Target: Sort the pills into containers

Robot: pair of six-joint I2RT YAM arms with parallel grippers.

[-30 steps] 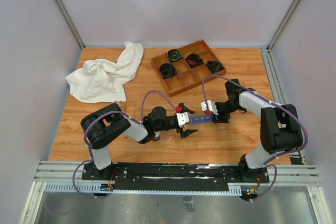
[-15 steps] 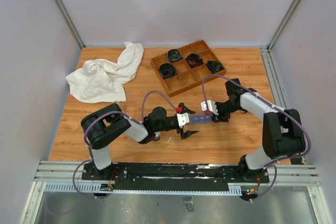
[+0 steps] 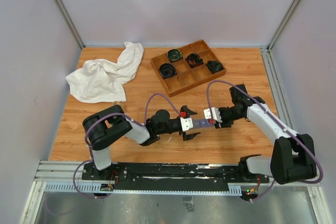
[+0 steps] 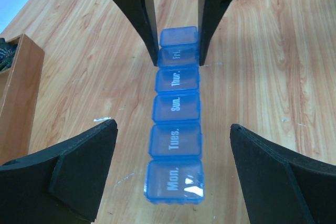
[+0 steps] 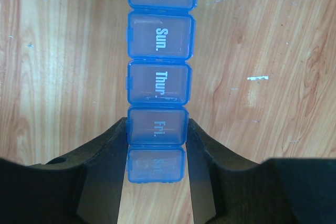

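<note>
The containers are one blue pill-organizer strip (image 3: 200, 123) with day labels and every lid closed, held above mid-table. My right gripper (image 3: 212, 117) is shut on its Fri. compartment (image 5: 156, 126), one finger (image 5: 107, 153) on each side, with the Sat. end poking out behind them. My left gripper (image 3: 188, 125) stands open around the Mon. end (image 4: 174, 182); its jaws sit wide on either side, touching nothing. In the left wrist view the strip (image 4: 176, 109) runs away from me toward the right gripper's fingers (image 4: 137, 14). No pills show in any view.
A brown wooden divided tray (image 3: 210, 74) holding black coiled cables stands at the back, right of centre; its edge (image 4: 18, 93) shows left of the left gripper. A crumpled white cloth (image 3: 105, 74) lies at the back left.
The left jaws have spread to full width. The right arm has swung right and a little nearer, carrying the strip with it. The left gripper has followed slightly.
</note>
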